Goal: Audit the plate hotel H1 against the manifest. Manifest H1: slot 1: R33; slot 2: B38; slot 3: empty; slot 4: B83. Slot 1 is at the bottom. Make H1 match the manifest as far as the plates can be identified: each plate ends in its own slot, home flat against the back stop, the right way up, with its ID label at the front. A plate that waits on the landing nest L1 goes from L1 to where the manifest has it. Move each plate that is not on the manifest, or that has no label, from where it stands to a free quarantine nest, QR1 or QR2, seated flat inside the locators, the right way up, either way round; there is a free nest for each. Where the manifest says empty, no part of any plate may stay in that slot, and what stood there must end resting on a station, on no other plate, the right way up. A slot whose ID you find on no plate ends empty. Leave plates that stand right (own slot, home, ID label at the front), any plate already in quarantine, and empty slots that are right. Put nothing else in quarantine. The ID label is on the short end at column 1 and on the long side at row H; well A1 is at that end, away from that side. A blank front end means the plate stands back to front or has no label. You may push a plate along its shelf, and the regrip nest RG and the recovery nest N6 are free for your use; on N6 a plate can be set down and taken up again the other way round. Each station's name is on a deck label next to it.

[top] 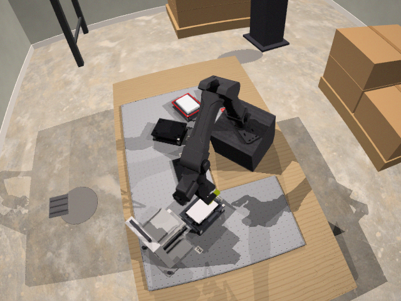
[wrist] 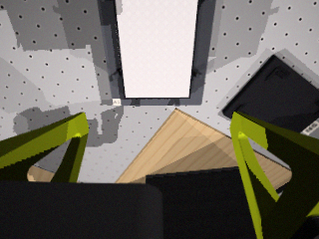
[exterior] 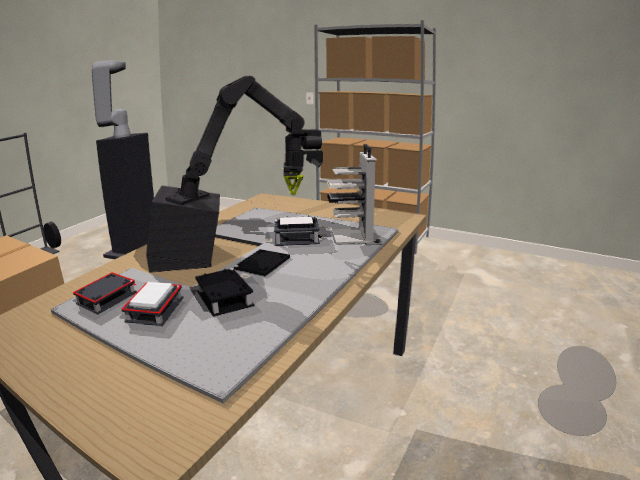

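The white plate (wrist: pixel 157 47) sits flat on a black nest (top: pixel 207 223) beside the plate hotel (exterior: pixel 368 196), presumably the landing nest. In the wrist view it lies ahead of the gripper (wrist: pixel 159 131) and below it, its long axis running straight away between the jaws. The jaws are spread wide, holding nothing, hanging well above it.

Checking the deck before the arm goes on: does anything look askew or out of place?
Nothing stands out. The white plate sits square on its nest beside the plate hotel, another white plate lies flat in a red-edged nest, and the open gripper hangs empty above.
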Robot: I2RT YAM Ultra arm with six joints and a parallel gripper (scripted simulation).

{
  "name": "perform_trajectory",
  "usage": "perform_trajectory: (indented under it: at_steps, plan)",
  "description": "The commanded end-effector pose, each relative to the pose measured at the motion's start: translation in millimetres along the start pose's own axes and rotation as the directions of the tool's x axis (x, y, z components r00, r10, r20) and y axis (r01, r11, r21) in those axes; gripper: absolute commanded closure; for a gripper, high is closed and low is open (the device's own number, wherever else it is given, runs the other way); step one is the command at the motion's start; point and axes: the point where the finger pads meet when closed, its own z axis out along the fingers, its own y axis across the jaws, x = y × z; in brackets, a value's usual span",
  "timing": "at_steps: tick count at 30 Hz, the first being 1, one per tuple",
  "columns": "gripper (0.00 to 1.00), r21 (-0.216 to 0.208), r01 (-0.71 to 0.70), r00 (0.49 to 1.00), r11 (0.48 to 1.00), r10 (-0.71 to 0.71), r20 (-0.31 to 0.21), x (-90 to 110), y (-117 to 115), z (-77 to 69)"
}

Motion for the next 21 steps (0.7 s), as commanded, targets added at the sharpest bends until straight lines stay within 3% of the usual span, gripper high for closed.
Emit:
perform_trajectory:
  at_steps: [1, 16, 20, 21]
  plan:
    - [0.00, -0.006, -0.013, 1.000, 1.000, 0.013, 0.020, -5.6, -2.8, 7.9]
    - [0.00, -0.006, -0.010, 1.000, 1.000, 0.010, 0.020, -6.1, -2.8, 57.5]
    - [0.00, -0.010, -0.011, 0.999, 1.000, 0.011, 0.036, -12.3, -1.4, 58.2]
    - [0.00, -0.016, -0.012, 0.998, 1.000, 0.012, 0.057, -15.8, -0.8, 50.6]
